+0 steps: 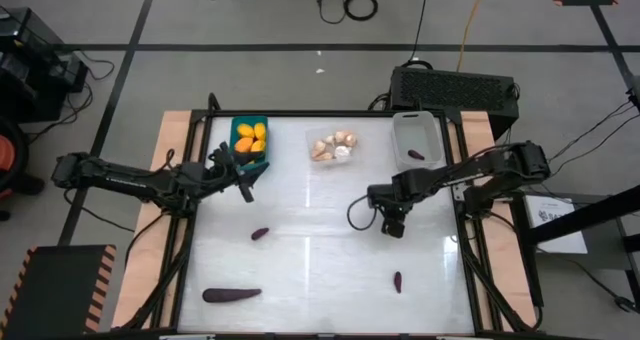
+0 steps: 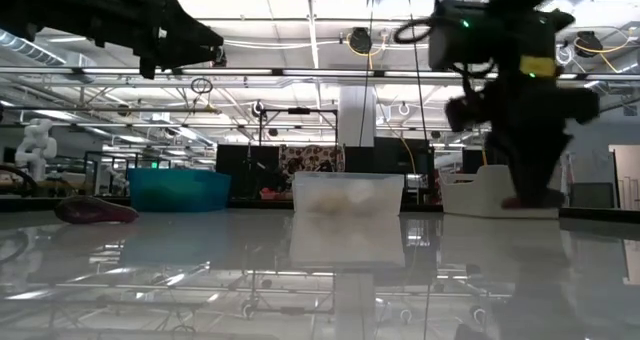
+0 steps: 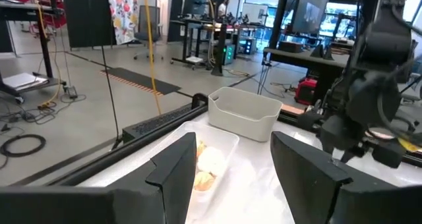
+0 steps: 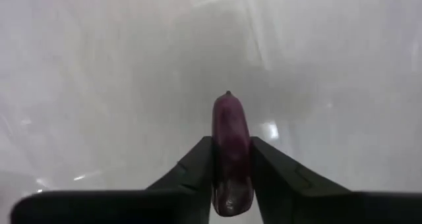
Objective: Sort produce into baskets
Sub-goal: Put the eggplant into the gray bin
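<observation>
My right gripper (image 1: pixel 393 223) is over the middle-right of the table, pointing down, shut on a small dark purple eggplant piece (image 4: pixel 231 145). My left gripper (image 1: pixel 243 180) is open and empty, raised just beside the near side of the teal bin (image 1: pixel 250 140), which holds yellow-orange ovals. In the left wrist view its fingers (image 3: pixel 175 165) frame the clear tray (image 3: pixel 217 155) of cream bulbs. The white bin (image 1: pixel 418 138) holds one purple piece. Three purple pieces lie on the table: a small one (image 1: pixel 259 234), a long one (image 1: pixel 231 294) and another small one (image 1: pixel 397 281). My right gripper pinches the eggplant piece by its two long sides (image 4: pixel 231 174) between its two fingers. The fingers come from above, pointing down, and the piece lies crosswise to them. Its pointed end (image 4: pixel 228 95) sticks out sideways from the fingertips, roughly level with the table; whether it touches the table I cannot tell.
A black box (image 1: pixel 455 85) stands beyond the table's far edge, behind the white bin. The three bins line the far edge. Bare table lies between the two arms and along the near edge, apart from the loose purple pieces.
</observation>
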Motion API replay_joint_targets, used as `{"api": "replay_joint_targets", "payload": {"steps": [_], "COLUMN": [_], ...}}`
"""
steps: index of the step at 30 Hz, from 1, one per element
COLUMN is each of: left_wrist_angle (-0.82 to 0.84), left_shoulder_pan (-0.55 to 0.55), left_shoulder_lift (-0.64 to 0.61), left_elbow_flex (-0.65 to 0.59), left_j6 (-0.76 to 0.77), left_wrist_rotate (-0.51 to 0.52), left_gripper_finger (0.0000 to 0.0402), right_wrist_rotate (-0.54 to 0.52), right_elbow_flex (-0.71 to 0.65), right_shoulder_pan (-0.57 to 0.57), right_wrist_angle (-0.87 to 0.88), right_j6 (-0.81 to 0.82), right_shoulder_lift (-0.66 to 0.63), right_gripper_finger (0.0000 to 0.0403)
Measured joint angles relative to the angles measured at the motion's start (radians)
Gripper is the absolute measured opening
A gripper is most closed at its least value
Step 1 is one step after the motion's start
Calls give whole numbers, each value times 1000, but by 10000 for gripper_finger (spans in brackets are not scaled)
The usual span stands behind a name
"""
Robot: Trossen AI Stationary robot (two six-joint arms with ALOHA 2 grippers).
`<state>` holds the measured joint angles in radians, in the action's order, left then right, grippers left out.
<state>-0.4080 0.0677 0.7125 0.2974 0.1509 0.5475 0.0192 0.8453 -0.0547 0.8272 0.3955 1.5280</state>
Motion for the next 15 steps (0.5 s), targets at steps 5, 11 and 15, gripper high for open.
{"api": "replay_joint_targets", "payload": {"steps": [5,11,15], "left_wrist_angle": [0,0,0], "left_shoulder_pan": [0,0,0], "left_shoulder_lift": [0,0,0], "left_elbow_flex": [0,0,0], "left_j6": [1,1,0], "left_wrist_rotate": [-1,-1,-1], "left_gripper_finger": [203,203,203], "right_wrist_rotate": [-121,-378,-438], "right_elbow_flex": [140,349,446], "right_shoulder_pan": [58,196,345], "right_wrist_angle": [124,290,342], "right_j6": [-89,-160,-186], "right_shoulder_lift": [0,0,-2], "right_gripper_finger": [59,57,57]}}
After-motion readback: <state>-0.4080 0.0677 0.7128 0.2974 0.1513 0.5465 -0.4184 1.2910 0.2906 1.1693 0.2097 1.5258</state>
